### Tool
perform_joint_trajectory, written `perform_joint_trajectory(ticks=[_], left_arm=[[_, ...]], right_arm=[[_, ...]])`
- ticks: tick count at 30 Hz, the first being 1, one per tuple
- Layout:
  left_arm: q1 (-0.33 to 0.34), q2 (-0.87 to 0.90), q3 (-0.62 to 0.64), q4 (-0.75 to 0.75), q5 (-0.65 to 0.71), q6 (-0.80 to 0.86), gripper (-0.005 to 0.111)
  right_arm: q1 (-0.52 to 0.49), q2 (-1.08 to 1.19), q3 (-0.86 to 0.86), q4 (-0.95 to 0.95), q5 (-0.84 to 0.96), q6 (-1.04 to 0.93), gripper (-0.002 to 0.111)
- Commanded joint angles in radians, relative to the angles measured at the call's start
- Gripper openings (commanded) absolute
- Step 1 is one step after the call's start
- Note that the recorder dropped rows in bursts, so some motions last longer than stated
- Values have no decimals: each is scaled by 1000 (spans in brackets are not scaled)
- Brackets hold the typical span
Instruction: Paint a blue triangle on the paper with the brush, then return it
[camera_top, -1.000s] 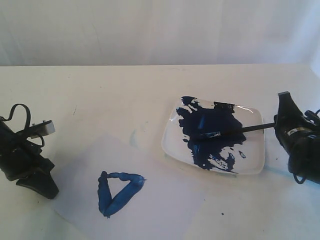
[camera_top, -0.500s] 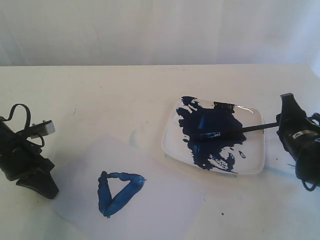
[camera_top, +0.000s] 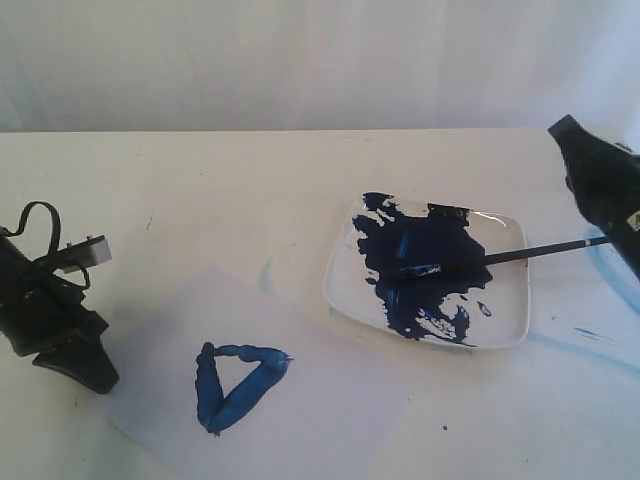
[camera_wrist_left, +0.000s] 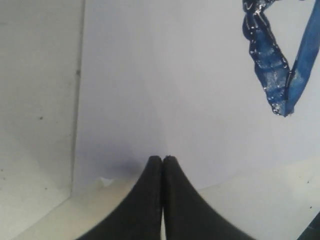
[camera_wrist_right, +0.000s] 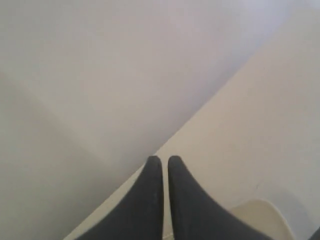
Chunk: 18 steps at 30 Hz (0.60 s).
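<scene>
The blue triangle is painted on the paper at the front left of the table. The brush lies across the white plate, its bristles in the dark-blue paint and its black handle sticking out past the plate's right edge. My right gripper is raised above the handle's end and points toward the back wall, shut with nothing between its fingers. Shut and empty too, my left gripper has its tips at the paper's left edge.
Pale blue smears mark the table to the right of the plate, and a fainter one lies to the plate's left. A white backdrop rises behind the table's far edge.
My right gripper has let go of the brush handle, risen and tilted toward the back, and closed. The brush stays on the plate. The left arm has not moved.
</scene>
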Motion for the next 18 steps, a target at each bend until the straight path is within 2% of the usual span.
perform_joint_trajectory(ticks=[1,7,11,15,18], left_arm=[[4,-3,-27,-5,63,0,0],[4,-109,-31,-3,-17,-3,0],[4,-249,-31,-3,-63,-11,0],[4,-440,-29,-5,-97,-28,0],[4,-635,14,-8,-185,-40,0]], right_arm=[[-5,-133,9,-26,104,-274,0],[-5,-318,9,23,362,-596,0],[-5,-449,9,108,479,-789,0],[-5,-577,9,198,588,-920,0],[-5,-678,18,262,679,-996,0]])
